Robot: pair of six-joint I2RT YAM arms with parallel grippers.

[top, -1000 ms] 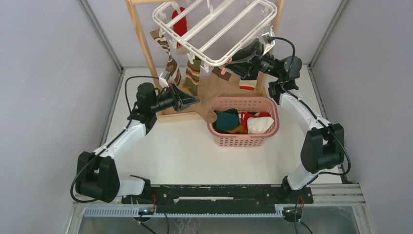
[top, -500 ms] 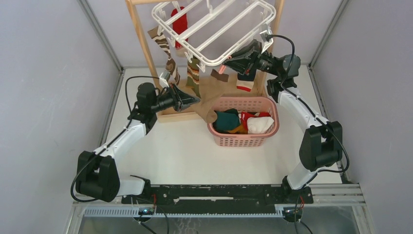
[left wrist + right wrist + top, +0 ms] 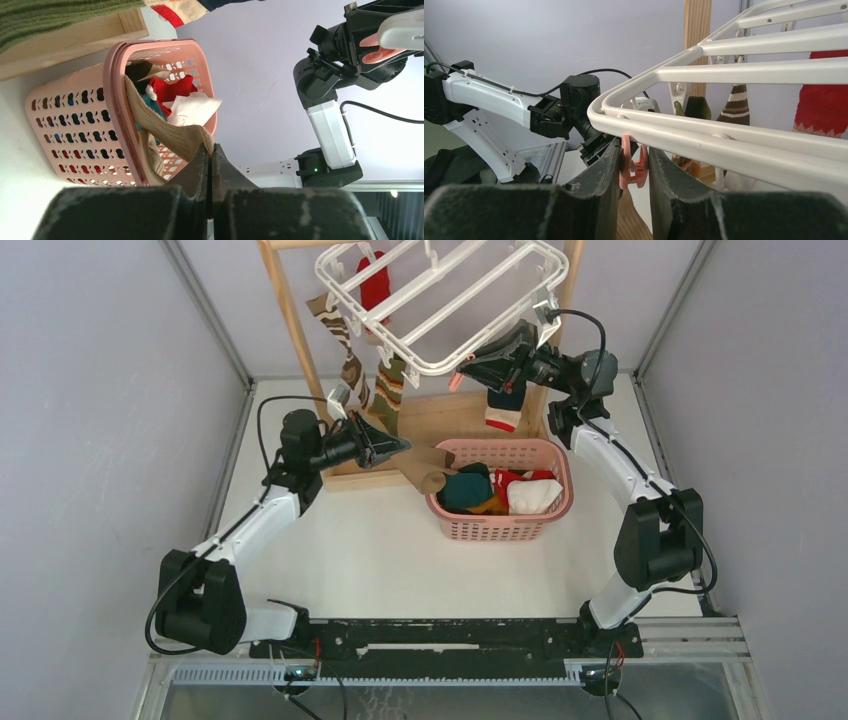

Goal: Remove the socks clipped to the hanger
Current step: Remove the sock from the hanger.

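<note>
1. Right tool (image 3: 470, 364) is squeezing the pink clip (image 3: 629, 167) on the hanger (image 3: 734, 75), and the tan sock (image 3: 172, 134) just dropped free.
2. Left tool (image 3: 400, 446) is clenched on it, and it's draped over the basket (image 3: 500, 530) rim.
3. Striped socks (image 3: 390, 390) are still clipped, so more to go.

table (image 3: 380, 560): white | pink basket (image 3: 500, 529) right of centre | wooden stand base (image 3: 430, 420) at back

The white hanger (image 3: 734, 74) hangs tilted, with a red sock (image 3: 373, 285), two brown-and-green striped socks (image 3: 352, 370) and a navy sock (image 3: 503, 408) dangling below its rim. A tan sock (image 3: 170, 132), pinched in my left tool (image 3: 210, 150), drapes over the rim of the pink basket (image 3: 500, 531).
</note>
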